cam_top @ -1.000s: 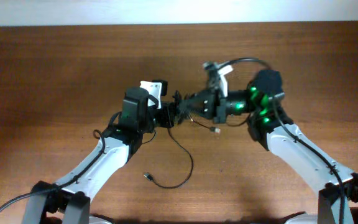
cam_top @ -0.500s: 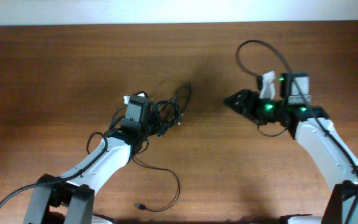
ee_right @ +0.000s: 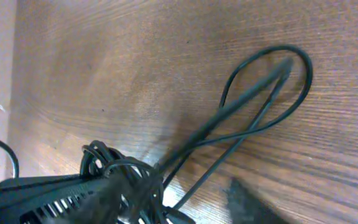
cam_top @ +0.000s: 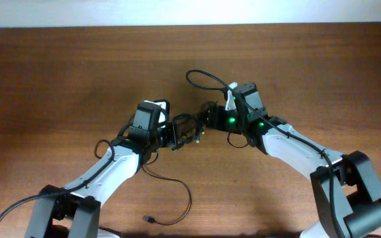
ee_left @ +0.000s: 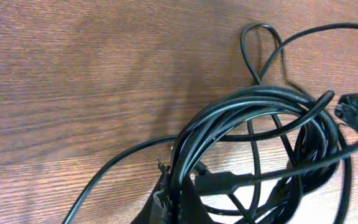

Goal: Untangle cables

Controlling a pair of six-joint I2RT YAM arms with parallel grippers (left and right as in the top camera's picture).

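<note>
Here, closest in: the left gripper (ee_left: 168, 200) is clamped tight on the cables (ee_left: 247, 121), with several strands of the bunch running down between its fingers. Whether the bunch hangs just off the wood or rests on it, I cannot tell. A thin loop (ee_left: 258, 46) sticks out of the bunch on the far side. The right gripper (cam_top: 207, 119) is nosed up to the opposite side of the bunch, touching or nearly so. Its wrist view is smeared by motion, but its jaws are apart, not closed on a strand. One tail drops from the bunch toward the robot and curls round to a plug (cam_top: 149, 219) lying free. Judgement: this is the picking-apart step, early on, with both cords in one knot and nothing separated. The next move calls for the right gripper to take one strand or the loop, not the whole bunch, and draw it away while the left anchors. Pulling the wrong strand could cinch the knot. The thick lead (cam_top: 200, 78) arching behind the right wrist is the arm's own, not part of the job. The table (cam_top: 58, 79) is dark brown wood grain, matte. Past its far edge runs a pale strip of wall (cam_top: 177, 10), and no more of the room shows.
</note>
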